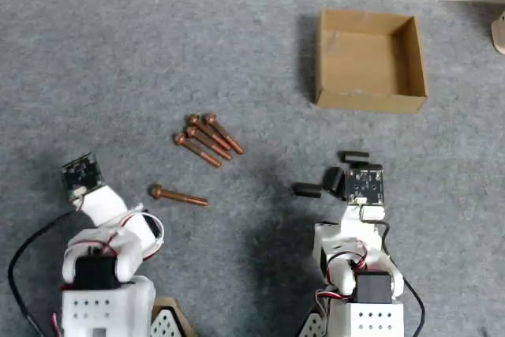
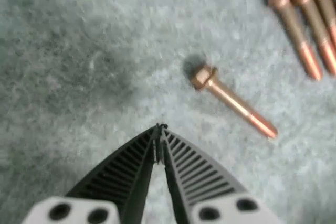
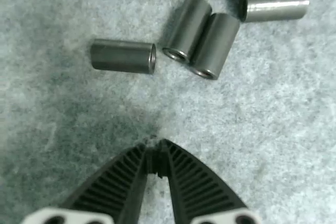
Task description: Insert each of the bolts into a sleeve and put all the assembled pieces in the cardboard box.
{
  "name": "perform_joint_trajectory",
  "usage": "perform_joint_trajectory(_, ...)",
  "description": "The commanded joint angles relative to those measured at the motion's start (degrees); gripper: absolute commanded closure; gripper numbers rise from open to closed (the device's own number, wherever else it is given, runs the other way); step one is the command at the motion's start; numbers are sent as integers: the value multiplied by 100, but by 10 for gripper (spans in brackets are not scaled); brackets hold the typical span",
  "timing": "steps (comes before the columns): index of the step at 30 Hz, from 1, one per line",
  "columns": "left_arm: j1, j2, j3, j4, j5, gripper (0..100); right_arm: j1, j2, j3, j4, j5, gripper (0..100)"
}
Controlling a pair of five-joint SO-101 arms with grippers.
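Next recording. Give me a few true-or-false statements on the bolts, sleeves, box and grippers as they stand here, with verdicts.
1. The box holds an assembled piece. False: it is empty.
2. One bolt lies apart from the other bolts. True.
3. The left gripper is shut on a bolt. False: it is shut but holds nothing; the lone bolt lies loose ahead of it.
4. Two sleeves lie side by side, touching. True.
5. The right gripper is open. False: it is shut, with nothing in it.
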Motion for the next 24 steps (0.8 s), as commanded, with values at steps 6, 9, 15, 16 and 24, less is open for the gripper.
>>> perform_joint_trajectory(6, 602, 3714, -2044, -202, 765, 995, -48, -75, 831, 13, 62, 993)
perform_joint_trajectory(9, 593, 4760, -2281, -870, 1820, 995, -48, -75, 831, 13, 62, 993)
perform_joint_trajectory(15, 585, 5596, -2308, -2040, 2286, 995, -48, -75, 831, 13, 53, 993)
perform_joint_trajectory(16, 593, 5560, -2308, -2119, 2286, 995, -48, -75, 831, 13, 53, 993)
perform_joint_trajectory(24, 567, 4989, -2273, -2119, 2374, 995, -48, -75, 831, 13, 53, 993)
